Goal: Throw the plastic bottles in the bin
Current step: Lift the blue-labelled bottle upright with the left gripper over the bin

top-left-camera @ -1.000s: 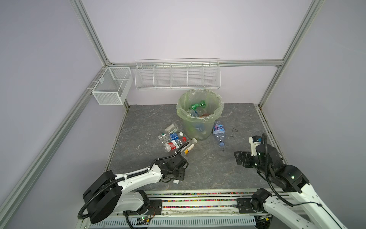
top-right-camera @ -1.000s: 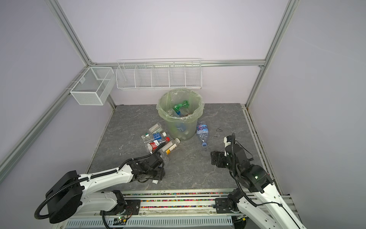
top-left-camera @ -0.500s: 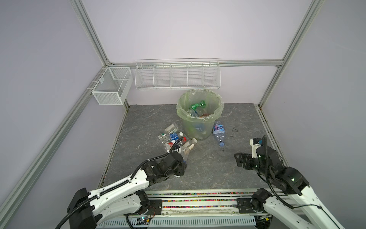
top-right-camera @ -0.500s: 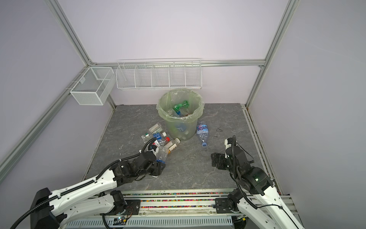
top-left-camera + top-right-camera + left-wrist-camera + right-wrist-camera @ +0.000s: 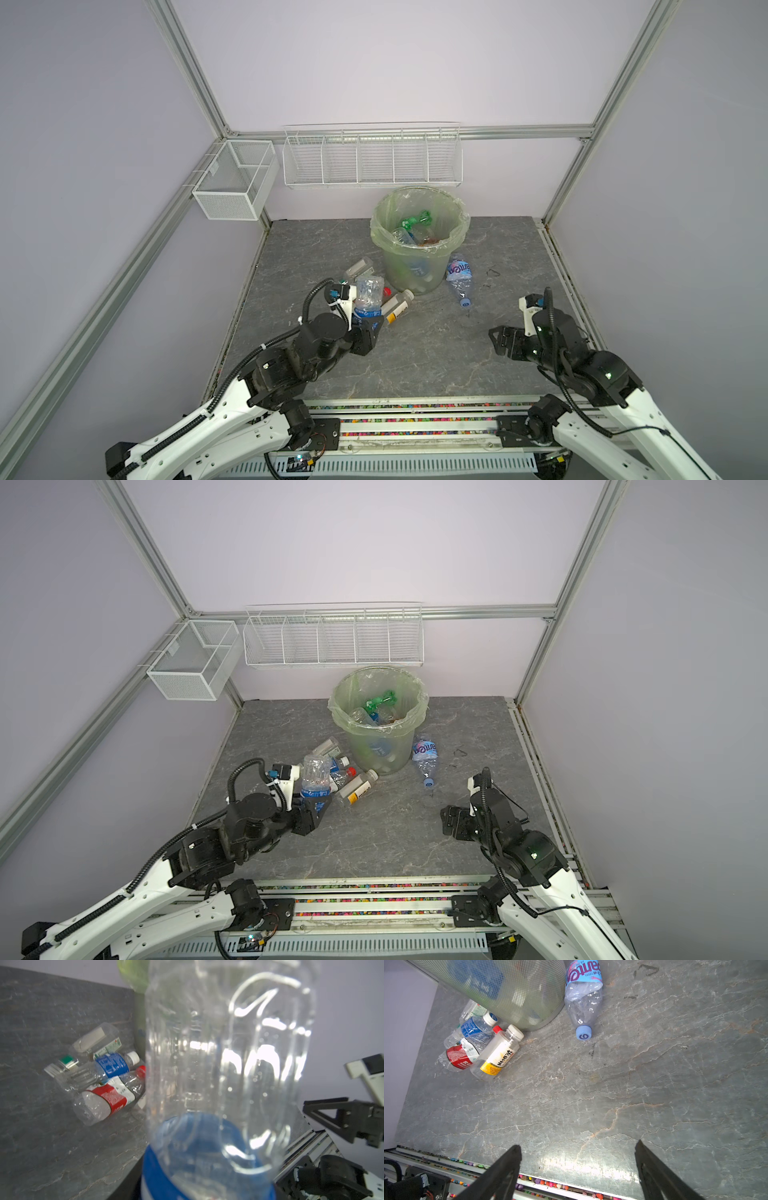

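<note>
My left gripper is shut on a clear plastic bottle with a blue label. It holds the bottle upright above the floor, left of the bin. The bottle hides the jaws in the left wrist view. The pale green bin holds several bottles, one of them green. More bottles lie beside the bin: a yellow-labelled one, a red-labelled one, a blue-labelled one and a light-blue-labelled one. My right gripper hangs open and empty at the front right.
Two white wire baskets hang on the back and left walls. A rail with coloured beads runs along the front edge. Aluminium frame posts stand at the corners.
The left arm has risen from the floor with the blue-labelled bottle and swung it upright, slightly towards the bin. The right arm has barely shifted.
</note>
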Available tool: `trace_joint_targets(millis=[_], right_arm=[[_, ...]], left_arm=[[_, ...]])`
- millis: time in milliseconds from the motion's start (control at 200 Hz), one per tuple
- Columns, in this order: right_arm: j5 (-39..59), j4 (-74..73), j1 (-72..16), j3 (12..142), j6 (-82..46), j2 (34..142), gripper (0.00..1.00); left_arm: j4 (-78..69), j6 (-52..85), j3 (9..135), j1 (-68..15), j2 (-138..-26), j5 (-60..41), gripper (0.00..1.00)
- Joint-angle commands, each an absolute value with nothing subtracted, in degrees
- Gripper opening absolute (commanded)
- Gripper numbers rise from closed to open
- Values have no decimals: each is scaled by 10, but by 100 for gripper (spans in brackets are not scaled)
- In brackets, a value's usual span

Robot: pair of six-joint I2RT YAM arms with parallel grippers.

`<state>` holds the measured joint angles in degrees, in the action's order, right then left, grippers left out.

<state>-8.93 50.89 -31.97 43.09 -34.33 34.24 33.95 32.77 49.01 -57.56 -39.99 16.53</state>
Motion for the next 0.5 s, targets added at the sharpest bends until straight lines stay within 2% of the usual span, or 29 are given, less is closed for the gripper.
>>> trace_joint_targets(millis=[0,500], right_arm=[[-79,510,-318,413,-355,336,88],[-61,508,-318,392,-369,321,88]], left_arm=[[353,291,537,-578,-395,198,31],[323,203,677,-578,-455,217,30]])
